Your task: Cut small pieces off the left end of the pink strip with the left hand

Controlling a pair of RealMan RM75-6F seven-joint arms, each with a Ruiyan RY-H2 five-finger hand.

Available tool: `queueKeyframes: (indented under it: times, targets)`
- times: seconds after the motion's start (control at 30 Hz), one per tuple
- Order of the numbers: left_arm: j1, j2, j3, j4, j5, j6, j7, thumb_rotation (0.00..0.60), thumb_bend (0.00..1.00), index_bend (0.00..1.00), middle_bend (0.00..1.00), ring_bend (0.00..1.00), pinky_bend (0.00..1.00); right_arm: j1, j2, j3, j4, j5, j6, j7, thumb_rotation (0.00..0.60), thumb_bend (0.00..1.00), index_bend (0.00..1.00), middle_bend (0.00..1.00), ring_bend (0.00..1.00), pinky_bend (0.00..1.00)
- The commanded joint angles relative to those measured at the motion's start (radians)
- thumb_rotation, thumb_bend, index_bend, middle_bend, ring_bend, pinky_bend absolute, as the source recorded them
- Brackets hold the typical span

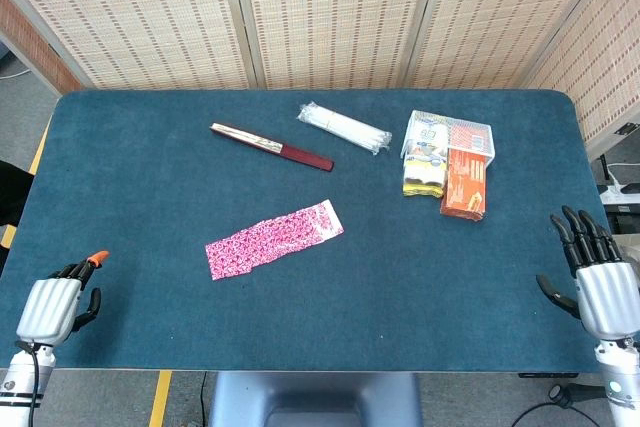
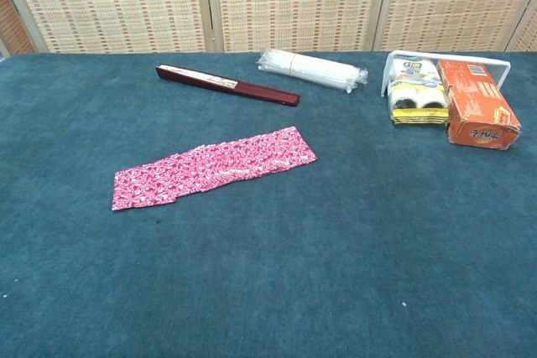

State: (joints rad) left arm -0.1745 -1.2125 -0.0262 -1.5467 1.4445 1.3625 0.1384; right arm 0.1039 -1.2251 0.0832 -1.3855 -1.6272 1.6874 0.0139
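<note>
Pink strip [image 1: 274, 239] lies flat and whole mid-table, its left end up and to the right of the left hand [image 1: 55, 307], well apart from it, with bare blue cloth between them. That hand hovers at the near left corner of the table [image 1: 130, 147], its fingers [image 1: 78, 270] half curled in, with an orange tip [image 1: 97, 258] showing at them; what the tip belongs to cannot be made out, nor whether the hand holds anything. The right hand [image 1: 600, 282] hovers at the near right edge, fingers [image 1: 580, 232] straight and slightly apart, holding nothing. Beyond the strip lie a dark red folded fan [image 1: 270, 146] and a clear-wrapped white bundle [image 1: 344, 128]. Toward the far right sit an orange box [image 1: 464, 183] and a yellow packet [image 1: 424, 175] against a white rack [image 1: 450, 135]. The chest view shows neither hand.
</note>
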Motion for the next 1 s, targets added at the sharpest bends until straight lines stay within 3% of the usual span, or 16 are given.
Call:
queueKeyframes:
  times: [0.03,0.23,0.3,0.37,0.43,0.5,0.57,0.67,1.0]
  targets:
    - [-0.001,0.001,0.0,-0.003,-0.001,-0.002,-0.001,0.6,0.6,0.18,0.3,0.33,0.5,-0.004,-0.004,0.005,-0.001,0.004,0.007,-0.001,0.6,0.13,0.0,0.0,0.0,0.16]
    - [-0.001,-0.006,0.003,-0.001,0.001,-0.003,0.012,0.6,0.6,0.16,0.3,0.33,0.5,-0.016,-0.011,0.017,-0.012,0.012,0.029,0.032,0.6,0.15,0.0,0.0,0.0,0.17]
    - [-0.005,-0.01,0.007,0.001,0.008,-0.01,0.018,0.6,0.6,0.13,0.3,0.33,0.5,-0.014,-0.011,0.017,-0.004,-0.004,0.041,0.055,0.6,0.23,0.0,0.0,0.0,0.17]
    - [-0.014,-0.01,0.012,-0.004,0.014,-0.027,0.014,0.6,0.62,0.07,0.32,0.35,0.5,-0.013,-0.016,0.021,0.009,-0.012,0.052,0.071,0.6,0.37,0.0,0.0,0.0,0.17]
    - [-0.028,-0.008,0.013,-0.02,0.024,-0.046,-0.006,0.6,0.66,0.02,0.39,0.46,0.54,-0.011,-0.017,0.028,0.016,-0.011,0.058,0.09,0.6,0.5,0.0,0.0,0.0,0.17]
    - [-0.042,-0.01,0.013,-0.038,0.034,-0.063,-0.013,0.6,0.73,0.0,0.55,0.62,0.62,-0.009,-0.018,0.037,0.022,-0.01,0.065,0.101,0.6,0.66,0.0,0.0,0.0,0.17]
    - [-0.067,-0.013,0.015,-0.056,0.049,-0.094,0.014,0.6,0.77,0.0,0.68,0.73,0.67,-0.01,-0.022,0.045,0.028,-0.006,0.075,0.106,0.6,0.75,0.0,0.0,0.0,0.17]
    - [-0.11,-0.035,0.008,-0.08,0.065,-0.138,0.063,0.6,0.81,0.0,0.72,0.77,0.68,-0.015,-0.023,0.041,0.03,-0.014,0.086,0.132,0.6,0.77,0.0,0.0,0.0,0.17]
    - [-0.253,-0.147,0.002,-0.079,0.023,-0.358,0.181,0.6,0.83,0.0,0.72,0.78,0.68,-0.016,-0.018,0.034,0.038,-0.029,0.089,0.184,0.6,0.77,0.0,0.0,0.0,0.17]
